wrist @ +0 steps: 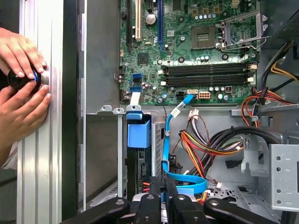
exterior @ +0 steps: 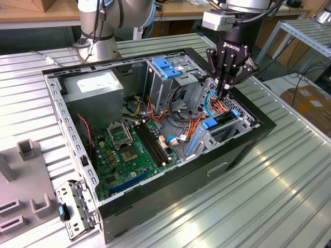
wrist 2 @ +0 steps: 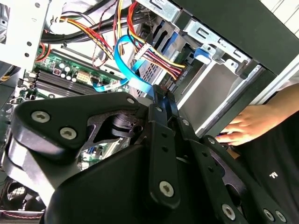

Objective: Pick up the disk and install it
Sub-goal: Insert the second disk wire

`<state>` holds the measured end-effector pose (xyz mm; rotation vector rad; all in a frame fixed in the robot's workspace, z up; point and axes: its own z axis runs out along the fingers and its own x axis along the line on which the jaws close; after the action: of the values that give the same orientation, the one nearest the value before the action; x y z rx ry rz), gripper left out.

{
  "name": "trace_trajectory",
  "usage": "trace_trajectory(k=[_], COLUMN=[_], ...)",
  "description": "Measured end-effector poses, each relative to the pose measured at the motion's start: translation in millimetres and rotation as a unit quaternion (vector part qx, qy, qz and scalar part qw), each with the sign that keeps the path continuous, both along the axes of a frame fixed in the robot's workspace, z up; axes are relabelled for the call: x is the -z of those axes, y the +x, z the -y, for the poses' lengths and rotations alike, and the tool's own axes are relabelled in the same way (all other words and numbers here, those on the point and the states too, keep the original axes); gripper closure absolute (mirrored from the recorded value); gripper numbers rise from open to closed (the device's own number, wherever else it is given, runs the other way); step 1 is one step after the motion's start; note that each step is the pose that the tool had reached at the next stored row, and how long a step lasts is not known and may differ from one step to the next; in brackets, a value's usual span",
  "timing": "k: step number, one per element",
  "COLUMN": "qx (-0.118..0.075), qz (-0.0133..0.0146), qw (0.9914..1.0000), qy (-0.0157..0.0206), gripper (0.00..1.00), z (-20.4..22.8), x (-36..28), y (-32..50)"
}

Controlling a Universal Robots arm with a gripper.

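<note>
I've got the arm pointing straight down into the open PC case (exterior: 72,129), gripper (exterior: 223,93) fingers closed on the blue cable over the drive cage. The disk (exterior: 227,118) sits edge-up in its bay w/ blue tabs, just below the fingertips. Can't tell if they touch it. A person's hands (wrist: 21,88) rest on the table edge.

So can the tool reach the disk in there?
Probably yes. The tool hangs just above the disk, and the bay is open on top. The blue cable is already held between the fingertips.
</note>
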<state>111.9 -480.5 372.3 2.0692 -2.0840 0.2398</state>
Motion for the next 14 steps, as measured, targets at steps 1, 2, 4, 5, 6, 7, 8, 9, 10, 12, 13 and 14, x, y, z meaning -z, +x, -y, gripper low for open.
trace_trajectory(k=[1,2,4,5,6,7,8,9,10,12,13,14], qx=[0.0,0.0,-0.001,-0.001,-0.002,-0.003,-0.004,-0.006,-0.007,-0.009,-0.01,-0.01], qz=[0.0008,0.0015,0.0029,0.0035,0.004,0.0041,0.0041,0.0041,0.0041,0.0042,0.0043,0.0043], qw=[1.0,1.0,0.99999,0.99998,0.99994,0.99982,0.99969,0.9996,0.99955,0.99941,0.9993,0.99923], qy=[-0.0001,0.0001,0.0018,0.0044,0.0103,0.0185,0.0242,0.0273,0.0292,0.0331,0.0357,0.0375], gripper=[0.84,0.84,0.84,0.84,0.84,0.84,0.84,0.84,0.84,0.84,0.84,0.84], z=[0.6,1.8,6.8,11.9,20.8,25.2,27.4,29.0,30.2,32.8,34.4,35.4], x=[0.2,0.4,0.9,1.7,2.8,3.0,3.0,3.0,3.0,3.0,3.1,3.1], y=[0.0,0.0,-0.1,-0.3,-0.7,-1.3,-2.1,-2.8,-3.4,-4.7,-5.5,-6.0])
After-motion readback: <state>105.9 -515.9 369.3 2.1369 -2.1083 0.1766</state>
